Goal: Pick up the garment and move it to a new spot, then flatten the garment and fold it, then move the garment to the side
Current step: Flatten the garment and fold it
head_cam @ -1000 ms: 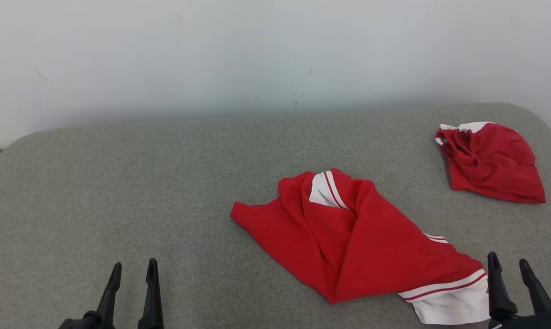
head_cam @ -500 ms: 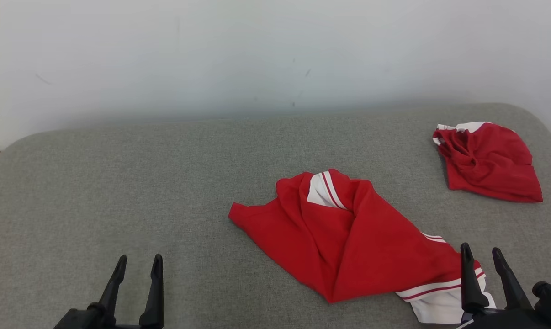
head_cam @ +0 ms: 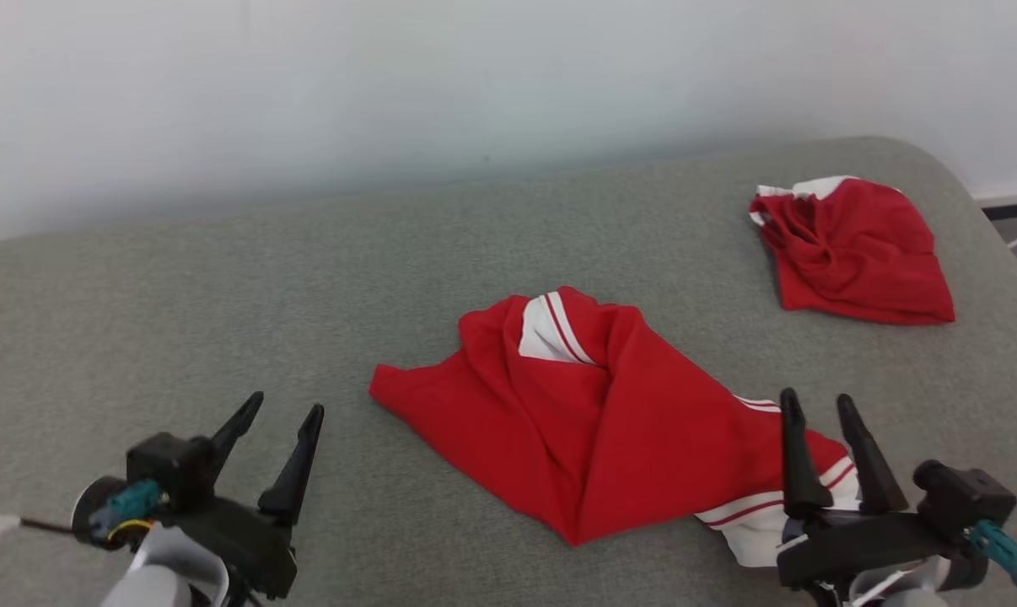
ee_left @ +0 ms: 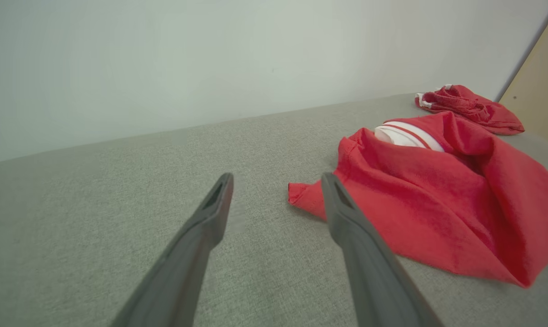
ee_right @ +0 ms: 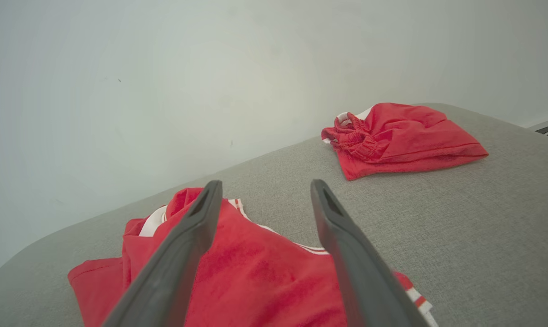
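Your left gripper [head_cam: 285,405] has its fingers spread apart and holds nothing. It hangs over bare grey cushion [head_cam: 222,278], just left of the garment [head_cam: 593,421]. Your right gripper [head_cam: 815,396] is also spread wide and empty, poised over the garment's white-striped end; it does not touch the cloth. The garment, red, lies crumpled mid-cushion. A second red bundle [head_cam: 854,253] sits well apart, at the far right.
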Robot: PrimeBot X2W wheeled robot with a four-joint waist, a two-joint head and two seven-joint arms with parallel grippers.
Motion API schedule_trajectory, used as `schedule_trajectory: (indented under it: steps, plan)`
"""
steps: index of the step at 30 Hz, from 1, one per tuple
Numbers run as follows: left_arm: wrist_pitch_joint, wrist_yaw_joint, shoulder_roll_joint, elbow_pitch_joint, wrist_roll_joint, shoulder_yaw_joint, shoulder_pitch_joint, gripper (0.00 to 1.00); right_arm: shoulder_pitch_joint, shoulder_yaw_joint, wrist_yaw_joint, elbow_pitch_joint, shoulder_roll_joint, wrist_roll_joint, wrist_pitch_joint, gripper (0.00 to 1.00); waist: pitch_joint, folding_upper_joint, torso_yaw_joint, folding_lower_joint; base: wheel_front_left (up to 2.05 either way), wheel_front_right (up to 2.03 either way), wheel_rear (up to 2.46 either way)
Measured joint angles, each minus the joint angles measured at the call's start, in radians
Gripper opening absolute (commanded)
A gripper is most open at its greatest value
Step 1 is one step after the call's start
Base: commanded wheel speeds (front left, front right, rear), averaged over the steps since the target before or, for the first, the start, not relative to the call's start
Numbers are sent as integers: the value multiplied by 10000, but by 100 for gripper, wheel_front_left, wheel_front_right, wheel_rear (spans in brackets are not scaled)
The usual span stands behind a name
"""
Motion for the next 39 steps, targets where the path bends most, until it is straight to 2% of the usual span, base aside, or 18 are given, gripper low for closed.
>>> schedule_trajectory:
  steps: [7, 13, 22, 31, 32, 33, 39]
  plan:
    - [895, -8, 1181, 585, -1948, -1601, -1252, 100, -556, 577, 0, 658, 159, 209, -311, 100, 308, 0, -684, 0, 0, 0, 0]
    - [1373, -8, 2219, 1202, -3014, -3196, -2158, 100, -938, 838, 0, 1039, 184, 405, -430, 100, 550, 1, -1361, 0, 0, 0, 0]
    - [1373, -8, 2719, 2253, -3668, -4730, -3247, 100, -1203, 1034, 0, 1087, 297, 525, -468, 100, 1007, 0, -1982, 0, 0, 0, 0]
    - [1436, -8, 2899, 3258, -4533, -5753, -3623, 100, -1243, 949, 0, 1066, 345, 525, -470, 100, 1297, 1, -2328, -1, 0, 0, 0]
    - [1459, -8, 2901, 3312, -4598, -5866, -3678, 45, -1247, 947, 0, 1064, 347, 525, -470, 100, 1307, 0, -2337, -1, 0, 0, 0]
    - [1429, -8, 2894, 3333, -4759, -5925, -3737, 0, -1254, 938, 0, 1057, 347, 525, -470, 100, 1311, 0, -2335, -1, 0, 0, 0]
    - [940, -8, 2834, 3260, -5051, -6466, -3994, 0, -1224, 821, 0, 1020, 313, 518, -470, 100, 1251, 1, -2104, -1, 0, 0, 0]
